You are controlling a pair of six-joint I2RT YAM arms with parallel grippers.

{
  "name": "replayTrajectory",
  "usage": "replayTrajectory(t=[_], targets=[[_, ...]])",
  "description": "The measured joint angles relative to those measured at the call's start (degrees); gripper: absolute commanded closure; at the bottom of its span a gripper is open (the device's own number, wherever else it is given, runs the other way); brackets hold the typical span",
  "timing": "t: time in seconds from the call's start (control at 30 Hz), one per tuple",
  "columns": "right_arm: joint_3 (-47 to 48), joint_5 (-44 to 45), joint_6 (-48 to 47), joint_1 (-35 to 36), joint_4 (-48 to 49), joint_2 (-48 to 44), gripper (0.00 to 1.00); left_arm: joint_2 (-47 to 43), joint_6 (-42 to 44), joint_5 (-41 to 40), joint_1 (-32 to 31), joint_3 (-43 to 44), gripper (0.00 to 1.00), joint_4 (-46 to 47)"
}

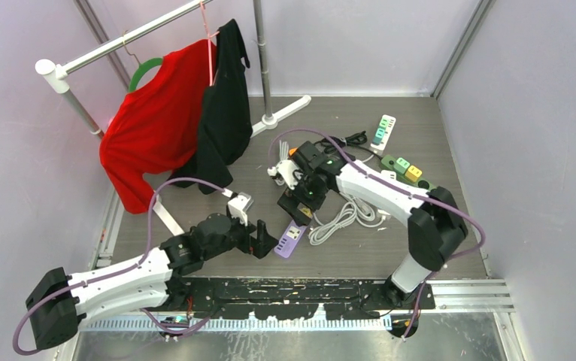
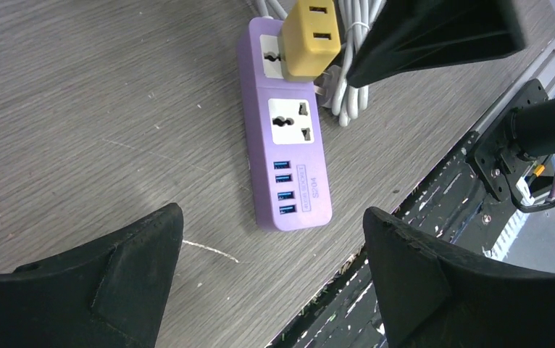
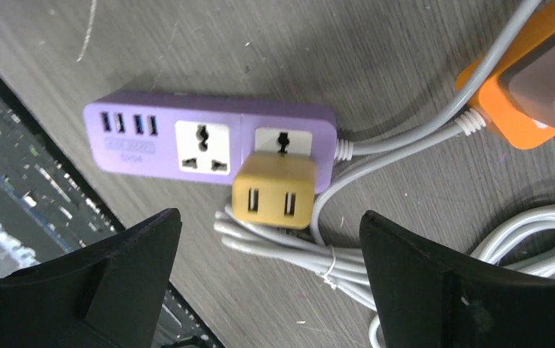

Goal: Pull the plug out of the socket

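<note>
While yellow plug (image 3: 273,190) sits in purple power strip (image 3: 151,134) on worktop (image 2: 79,109), its prongs hidden | left end effector (image 2: 271,217) wide open, empty | right end effector (image 3: 269,217) wide open, empty, above plug

Robot lab test cell: plain panel walls (image 1: 529,150) box in a grey wood-grain tabletop (image 1: 375,256), metal mounting rail (image 1: 473,289) along near edge, clothes rack (image 1: 119,41) at far-left corner, power strips (image 1: 384,129) near far-right corner.

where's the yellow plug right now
Right wrist view: the yellow plug sits in the cord-end socket of the purple power strip, beside the grey cable, at the front edge of the table.
</note>
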Motion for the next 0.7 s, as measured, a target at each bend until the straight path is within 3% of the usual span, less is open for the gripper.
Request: replayTrajectory(t=[0.33,0.5,0.7], targets=[[0.68,6.32,4.13,3.67,2.43,4.74,0.46,-2.49,-1.22,-0.74,0.00,-6.10,0.11,5.70],[0.68,7.69,4.70,4.02,3.45,6.32,0.50,-0.22,-0.28,-0.96,-0.31,-6.60,0.11,10.03],[-0.07,7.82,5.01,4.07,4.26,5.90,0.67,5.75,2.01,-3.21,-3.61,-5.73,0.10,13.44]])
